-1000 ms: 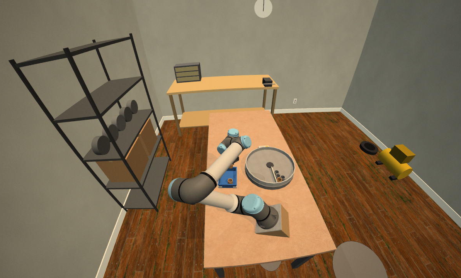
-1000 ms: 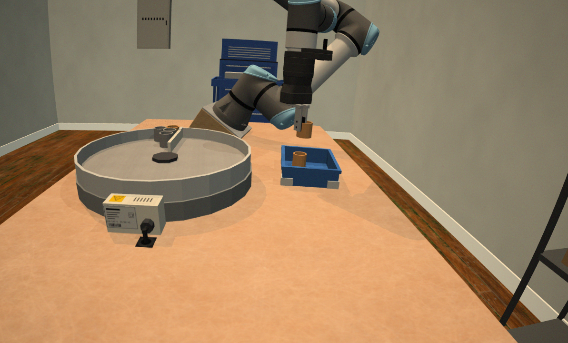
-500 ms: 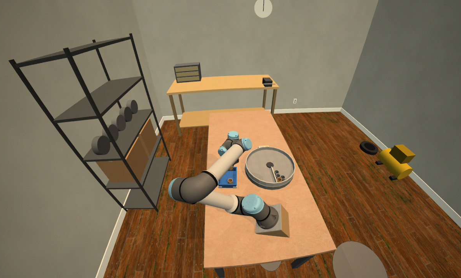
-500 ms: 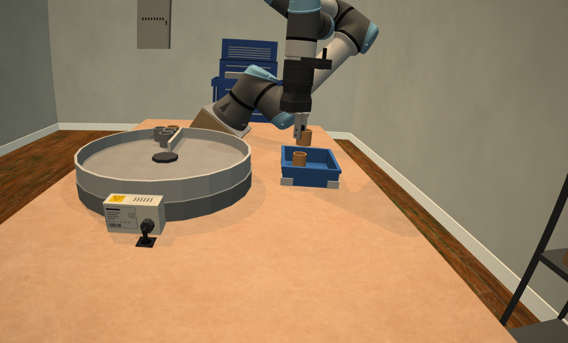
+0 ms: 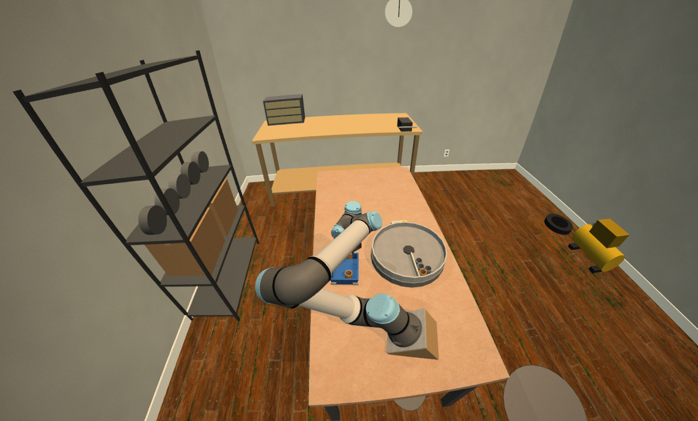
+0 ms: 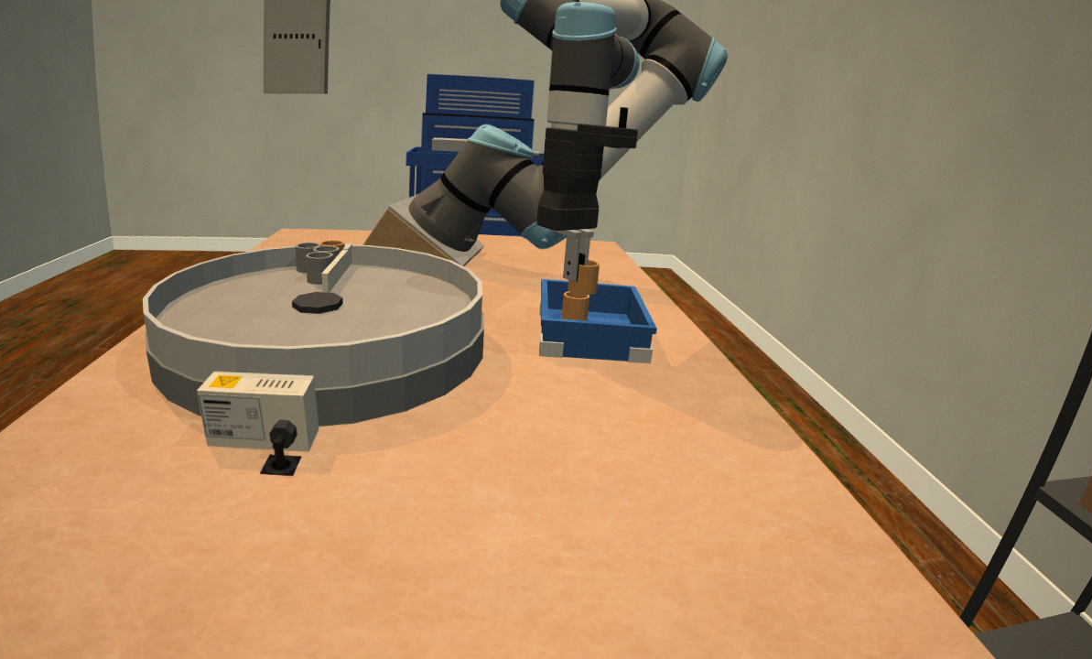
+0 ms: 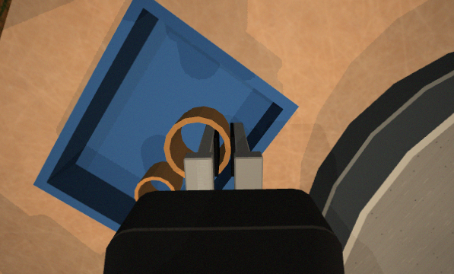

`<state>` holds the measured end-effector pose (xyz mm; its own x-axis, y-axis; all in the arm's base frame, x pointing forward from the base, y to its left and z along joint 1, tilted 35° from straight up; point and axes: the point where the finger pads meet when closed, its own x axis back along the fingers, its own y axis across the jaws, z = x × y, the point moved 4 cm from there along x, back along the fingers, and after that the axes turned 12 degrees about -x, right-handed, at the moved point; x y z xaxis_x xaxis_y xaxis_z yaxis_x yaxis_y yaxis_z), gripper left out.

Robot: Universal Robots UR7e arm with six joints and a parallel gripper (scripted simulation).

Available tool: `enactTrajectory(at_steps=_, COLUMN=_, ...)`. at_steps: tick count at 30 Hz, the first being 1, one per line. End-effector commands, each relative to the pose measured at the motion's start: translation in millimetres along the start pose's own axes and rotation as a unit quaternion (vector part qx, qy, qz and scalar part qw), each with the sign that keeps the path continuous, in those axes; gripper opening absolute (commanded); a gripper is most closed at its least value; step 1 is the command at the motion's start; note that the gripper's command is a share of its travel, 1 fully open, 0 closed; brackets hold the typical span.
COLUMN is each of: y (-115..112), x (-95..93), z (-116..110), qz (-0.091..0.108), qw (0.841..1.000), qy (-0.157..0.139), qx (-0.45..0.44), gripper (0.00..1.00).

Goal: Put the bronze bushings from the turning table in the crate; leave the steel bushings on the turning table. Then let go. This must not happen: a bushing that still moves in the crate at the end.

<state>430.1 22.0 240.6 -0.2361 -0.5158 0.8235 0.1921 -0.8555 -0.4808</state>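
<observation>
My gripper (image 6: 577, 264) (image 7: 224, 138) is shut on the wall of an upright bronze bushing (image 6: 589, 276) (image 7: 201, 113), one finger inside its bore and one outside. It holds the bushing low at the blue crate (image 5: 356, 268) (image 6: 599, 340) (image 7: 87, 99), apparently above the floor. Another bronze bushing (image 5: 348, 275) (image 6: 576, 308) (image 7: 169, 171) stands in the crate, partly hidden by the gripper body in the wrist view. On the turning table (image 5: 393, 243) (image 6: 230, 311) (image 7: 420, 190), one bronze bushing (image 5: 423, 274) (image 6: 333, 243) stands close against three steel bushings (image 5: 428, 269) (image 6: 318, 270).
A pale bar (image 5: 413, 261) (image 6: 336, 268) runs from the dark hub (image 5: 408, 249) (image 6: 317, 302) beside the grouped bushings. The turning table has a raised rim. A white control box (image 6: 258, 409) sits against it. A shelf rack (image 5: 147, 172) stands left of the workbench in the top view.
</observation>
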Motion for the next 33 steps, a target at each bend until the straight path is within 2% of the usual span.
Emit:
enactTrajectory(at_steps=1, y=-0.1, x=-15.5, z=0.6, qz=0.0, qw=1.0, qy=0.0, qx=-0.001, gripper=0.0)
enactTrajectory(at_steps=12, y=-0.1, x=-15.5, z=0.6, qz=0.0, qw=1.0, qy=0.0, qx=-0.001, gripper=0.0)
enactTrajectory(at_steps=17, y=-0.1, x=-24.0, z=0.6, qz=0.001, qw=1.0, qy=0.0, qx=-0.001, gripper=0.0)
enactTrajectory(at_steps=29, y=-0.1, x=-24.0, z=0.6, qz=0.001, qw=1.0, qy=0.0, qx=-0.001, gripper=0.0)
enactTrajectory(at_steps=33, y=-0.1, x=-30.8, z=0.6, qz=0.001, qw=1.0, qy=0.0, qx=-0.001, gripper=0.0)
